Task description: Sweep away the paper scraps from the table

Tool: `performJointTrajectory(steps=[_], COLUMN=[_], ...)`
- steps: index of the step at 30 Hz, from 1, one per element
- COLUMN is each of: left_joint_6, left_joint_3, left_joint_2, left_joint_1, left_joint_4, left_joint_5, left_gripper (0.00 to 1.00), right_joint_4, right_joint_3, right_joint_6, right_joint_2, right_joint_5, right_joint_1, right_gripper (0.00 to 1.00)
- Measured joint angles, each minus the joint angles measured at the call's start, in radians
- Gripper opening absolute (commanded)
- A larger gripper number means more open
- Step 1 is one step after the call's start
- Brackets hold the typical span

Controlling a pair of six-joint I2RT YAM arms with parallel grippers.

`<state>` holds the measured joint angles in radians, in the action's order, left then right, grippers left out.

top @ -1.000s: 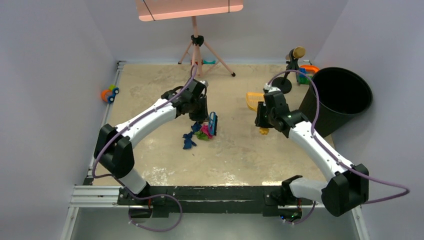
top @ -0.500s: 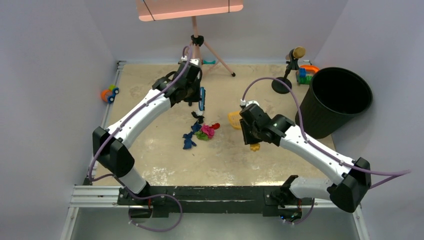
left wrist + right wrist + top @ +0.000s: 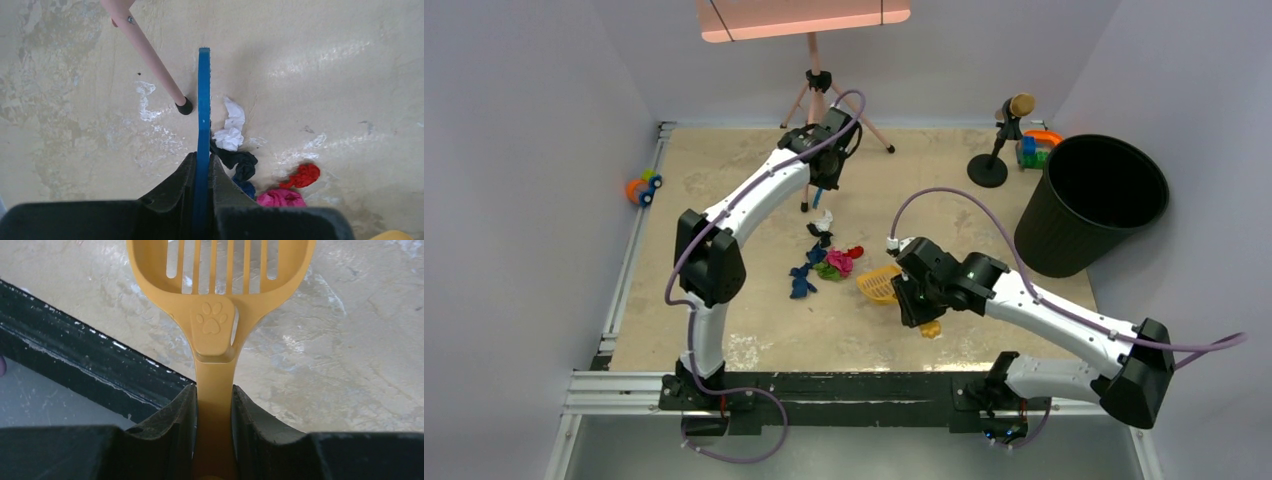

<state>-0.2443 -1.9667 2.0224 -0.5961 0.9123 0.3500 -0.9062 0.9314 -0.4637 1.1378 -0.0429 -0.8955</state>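
Left wrist: paper scraps [image 3: 231, 135] lie right of jaws clamping the brush [image 3: 203, 115].

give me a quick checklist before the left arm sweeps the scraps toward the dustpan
1. Blue brush clamped in left fingers: ok.
2. Yellow dustpan clamped in right fingers: ok.
3. Paper scraps lie between brush and dustpan: ok.
4. Dustpan mouth faces the scraps: ok.
5. Brush clear of tripod leg: not ok, its foot sits right beside the blade.
6. Dustpan lip flat on the table: cannot tell.
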Motion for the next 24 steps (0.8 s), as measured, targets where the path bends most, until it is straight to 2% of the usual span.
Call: performJointTrajectory(steps=[9, 17, 24], left_joint_6=[0.164, 0.366, 0.449], left_joint_3=[-0.009, 0.071, 0.083], left_joint_2=[0.037, 0.037, 0.063], left_joint_1=[-0.008, -0.081, -0.1], left_joint_4=[0.034, 0.01, -0.003], left_joint_5=[0.002, 0.033, 0.075], left_gripper=[0.0, 0.0, 0.0], right_joint_4=[0.04, 0.111, 0.164], right_joint_3=[-0.013, -0.019, -0.018], right_joint_6=[-0.027, -0.045, -0.049], right_joint_2=[0.043, 0.153, 0.227], right_joint_5=[0.037, 0.045, 0.038], right_joint_1=[-0.058, -0.1, -0.11], right_gripper=[0.0, 0.0, 0.0])
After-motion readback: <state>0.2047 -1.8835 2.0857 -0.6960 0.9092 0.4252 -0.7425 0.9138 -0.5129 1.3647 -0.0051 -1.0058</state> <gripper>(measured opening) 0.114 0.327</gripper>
